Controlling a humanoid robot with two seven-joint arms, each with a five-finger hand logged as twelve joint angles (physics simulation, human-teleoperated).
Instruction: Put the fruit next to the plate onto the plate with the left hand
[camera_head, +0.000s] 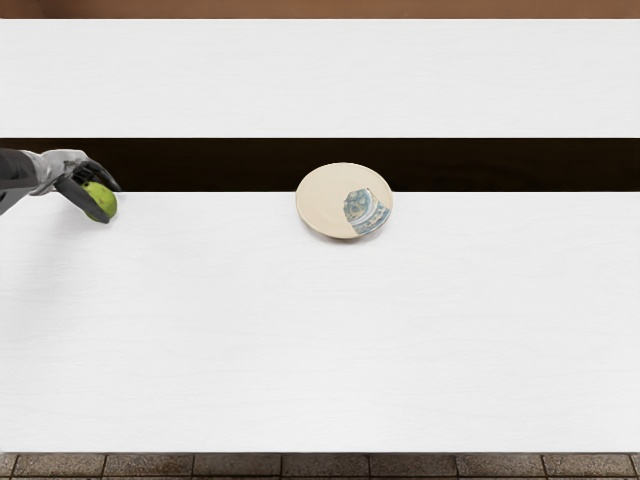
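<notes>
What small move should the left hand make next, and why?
Probably carry the round green fruit rightward toward the round beige plate. The left hand is closed around the fruit at the picture's far left, and the plate sits well to its right with no fruit on it.

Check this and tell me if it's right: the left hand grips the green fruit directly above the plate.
Not quite. The left hand does grip the green fruit, but not above the plate. The head view shows hand and fruit near the picture's left edge, well apart from the plate, which sits around the middle of the table.
</notes>
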